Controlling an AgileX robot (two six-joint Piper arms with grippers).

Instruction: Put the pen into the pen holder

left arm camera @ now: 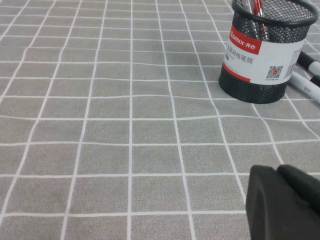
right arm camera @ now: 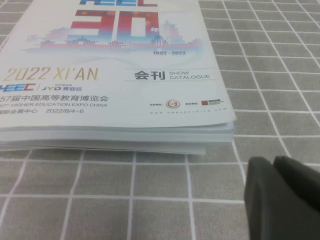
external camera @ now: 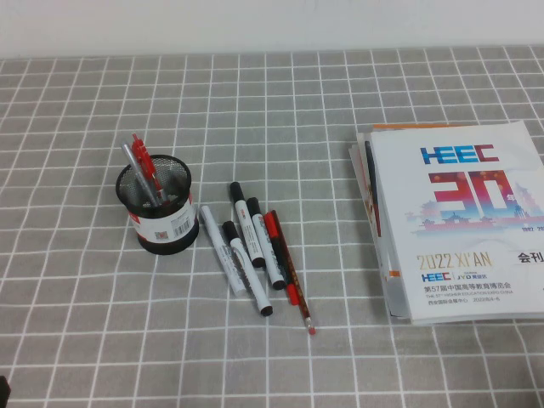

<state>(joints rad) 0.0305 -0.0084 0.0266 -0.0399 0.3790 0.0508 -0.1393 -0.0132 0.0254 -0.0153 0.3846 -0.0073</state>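
The pen [external camera: 303,311] is a thin dark-red stick lying on the grey checked cloth, at the right edge of a cluster of markers. The pen holder [external camera: 156,209], a black mesh cup with a white and red label, stands to the left of the cluster with a red pen and a silver-grey pen inside. It also shows in the left wrist view [left arm camera: 264,56]. My left gripper [left arm camera: 277,169] is shut and empty, low over the cloth, well short of the holder. My right gripper [right arm camera: 272,160] is shut and empty, near the front edge of the catalogue stack. Neither gripper shows in the high view.
Several white-bodied, black-capped markers [external camera: 242,251] and a red-and-black marker [external camera: 279,255] lie beside the pen. A stack of catalogues [external camera: 459,221] lies at the right; it also shows in the right wrist view [right arm camera: 110,75]. A white wall runs along the table's back edge.
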